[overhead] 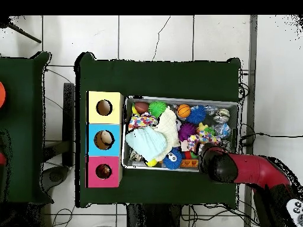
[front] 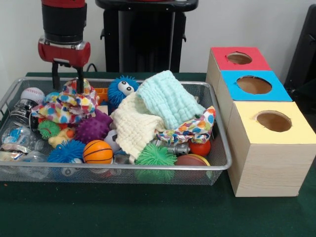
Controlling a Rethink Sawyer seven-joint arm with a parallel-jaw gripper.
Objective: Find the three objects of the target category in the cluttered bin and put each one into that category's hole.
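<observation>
End effector (front: 66, 76) hangs open and empty over the multicoloured cloth (front: 69, 104) at the wire bin's (front: 217, 163) 10 o'clock. The bin looks full; overhead, something may sit in the blue box's hole (overhead: 104, 139), so progress is unclear.

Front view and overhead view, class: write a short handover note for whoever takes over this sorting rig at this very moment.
Gripper: open, empty, its tips just above the spotted cloth at the far corner of the wire bin.
Bin: still full of clutter, with spiky balls, a basketball, a baseball, a mint cloth and a cream cloth.
Boxes beside the bin: yellow, blue, red, one hole each.
Done: cannot tell; the overhead view hints at something inside the holes, but unclear.
Left: find the target items and drop each into its hole.
</observation>
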